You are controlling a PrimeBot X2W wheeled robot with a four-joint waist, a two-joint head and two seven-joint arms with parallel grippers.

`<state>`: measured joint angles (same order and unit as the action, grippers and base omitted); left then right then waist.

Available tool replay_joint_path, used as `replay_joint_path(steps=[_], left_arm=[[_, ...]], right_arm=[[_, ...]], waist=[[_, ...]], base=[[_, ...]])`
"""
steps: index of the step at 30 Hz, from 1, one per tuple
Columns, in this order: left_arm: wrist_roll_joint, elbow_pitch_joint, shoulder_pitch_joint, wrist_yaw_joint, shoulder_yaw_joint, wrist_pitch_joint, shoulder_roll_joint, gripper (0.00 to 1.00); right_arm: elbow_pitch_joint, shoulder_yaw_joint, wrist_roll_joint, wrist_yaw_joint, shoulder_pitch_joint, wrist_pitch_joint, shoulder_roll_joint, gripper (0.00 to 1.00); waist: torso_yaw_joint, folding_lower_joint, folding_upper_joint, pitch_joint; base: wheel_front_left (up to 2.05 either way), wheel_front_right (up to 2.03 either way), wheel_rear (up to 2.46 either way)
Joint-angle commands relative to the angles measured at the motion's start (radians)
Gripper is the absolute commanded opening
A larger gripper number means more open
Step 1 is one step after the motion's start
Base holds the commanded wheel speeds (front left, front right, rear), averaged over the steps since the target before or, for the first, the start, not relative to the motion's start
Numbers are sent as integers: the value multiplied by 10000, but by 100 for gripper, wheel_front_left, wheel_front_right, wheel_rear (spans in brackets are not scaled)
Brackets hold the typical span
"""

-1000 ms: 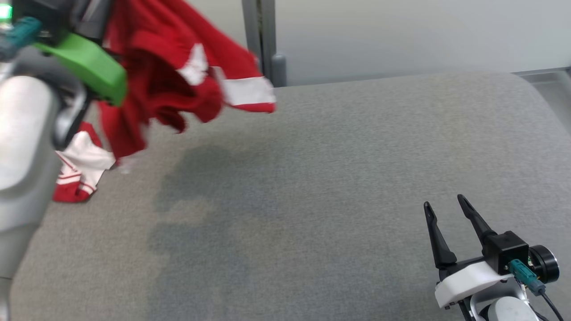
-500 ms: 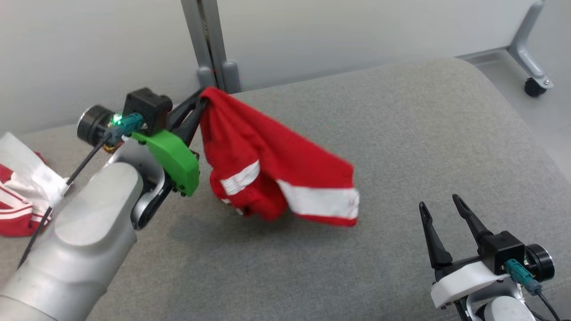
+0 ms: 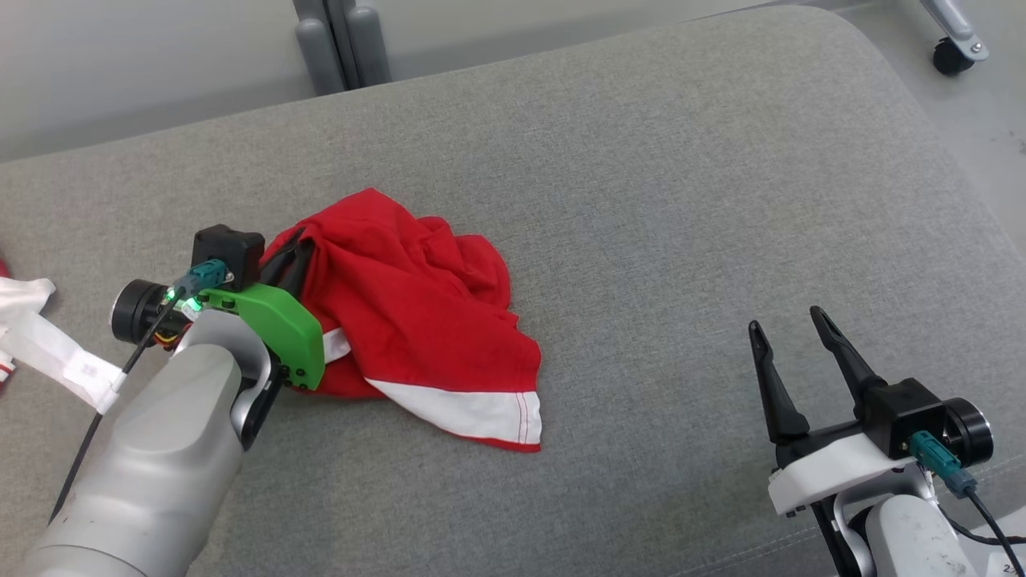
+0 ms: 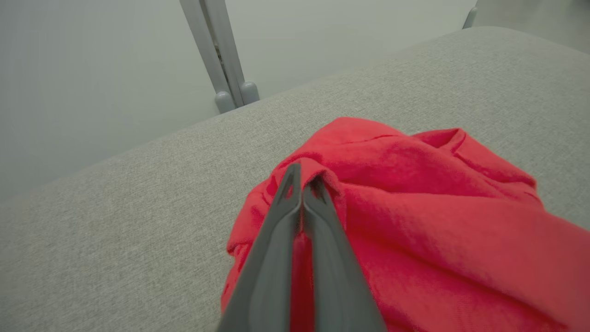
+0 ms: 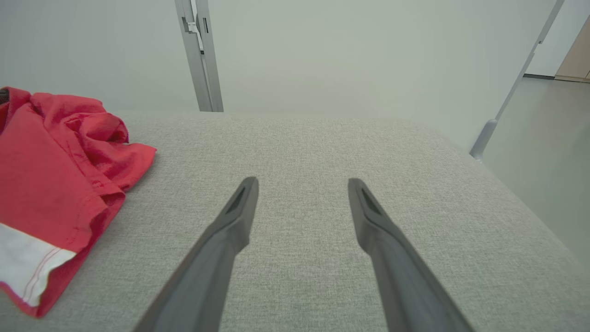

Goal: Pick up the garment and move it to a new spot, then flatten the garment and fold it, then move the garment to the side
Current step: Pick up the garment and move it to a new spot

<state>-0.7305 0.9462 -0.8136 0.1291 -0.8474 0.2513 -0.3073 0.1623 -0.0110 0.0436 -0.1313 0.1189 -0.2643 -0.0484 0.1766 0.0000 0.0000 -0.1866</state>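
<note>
A red garment (image 3: 417, 320) with a white band along its hem lies crumpled on the grey cushioned surface (image 3: 681, 200), left of the middle. My left gripper (image 3: 300, 244) is shut on a fold at the garment's upper left edge; in the left wrist view the two fingers press together on red cloth (image 4: 302, 182). The garment (image 5: 55, 184) also lies at the left of the right wrist view. My right gripper (image 3: 789, 328) stands open over bare surface at the lower right, well apart from the garment, with nothing between its fingers (image 5: 239, 207).
Another red and white cloth (image 3: 32, 336) lies at the far left edge. A grey post (image 3: 337, 40) stands behind the surface, and a frame leg with a castor (image 3: 954, 48) at the top right. The surface rounds off at its right edge.
The left gripper has brought the hanging garment down and toward the middle, and it now rests on the surface in a heap. The camera has tilted down. The right gripper has shifted slightly.
</note>
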Motion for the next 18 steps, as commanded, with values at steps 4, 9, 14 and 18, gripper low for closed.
replay_joint_path(steps=[4,9,14,18], left_arm=[[260,29,-141,-140,452,153,154,100],[685,-780,540,-143,1235,139,121,100],[1012,-1707,1616,-84,2088,132,-4,100],[1310,-2385,2644,-89,2625,133,-37,100]], right_arm=[[38,-2,-4,10,129,-4,-38,100],[91,54,-81,10,1,-4,-38,100],[177,43,-178,10,-316,-3,-38,100],[241,109,-259,10,-639,-3,-36,100]], waist=[[-274,0,0,-82],[-577,0,0,313],[-828,0,0,1002],[-1078,0,0,1570]], base=[[0,0,0],[0,0,0],[0,0,0],[0,0,0]])
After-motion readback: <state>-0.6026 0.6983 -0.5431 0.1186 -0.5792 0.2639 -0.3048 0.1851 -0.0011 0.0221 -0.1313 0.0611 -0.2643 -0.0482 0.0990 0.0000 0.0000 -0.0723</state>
